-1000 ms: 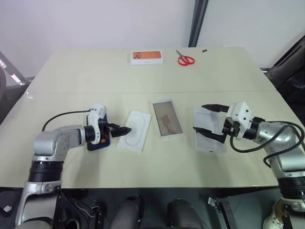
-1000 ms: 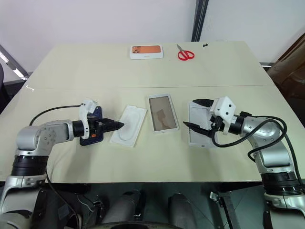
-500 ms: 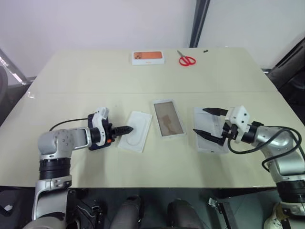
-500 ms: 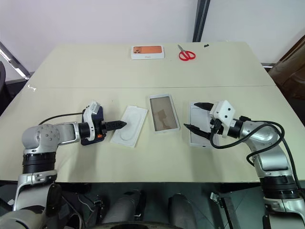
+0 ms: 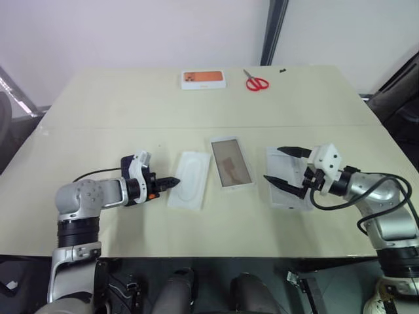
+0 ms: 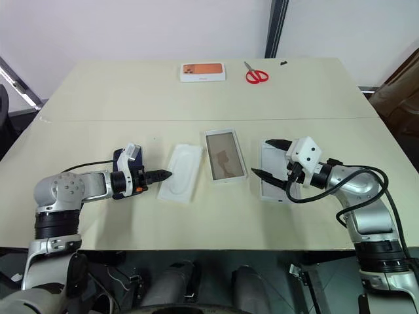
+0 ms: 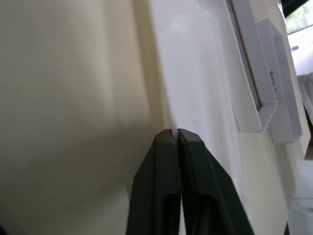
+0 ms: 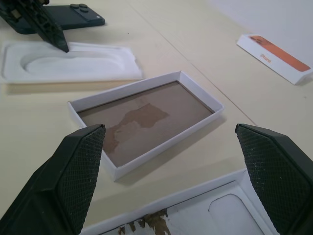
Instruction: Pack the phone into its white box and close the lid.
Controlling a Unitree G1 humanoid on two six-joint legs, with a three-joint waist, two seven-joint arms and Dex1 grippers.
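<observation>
The phone (image 8: 80, 17), dark navy, lies flat at the table's left, mostly behind my left wrist. My left gripper (image 5: 178, 181) is shut on the thin near edge of the flat white insert (image 5: 191, 178), as the left wrist view shows. The white box (image 5: 230, 163), with its brown floor, lies open at the middle, with nothing in it. The lid (image 5: 288, 201) lies inside up to the right of the white box. My right gripper (image 5: 272, 163) hangs wide open just above the lid, holding nothing.
A white box with an orange top (image 5: 203, 79) and red scissors (image 5: 255, 83) lie at the table's far edge. The table's (image 5: 196, 222) front edge runs close below both arms.
My left gripper's fingers have closed at the insert's edge, and the insert has shifted slightly toward the white box. The right arm has kept still.
</observation>
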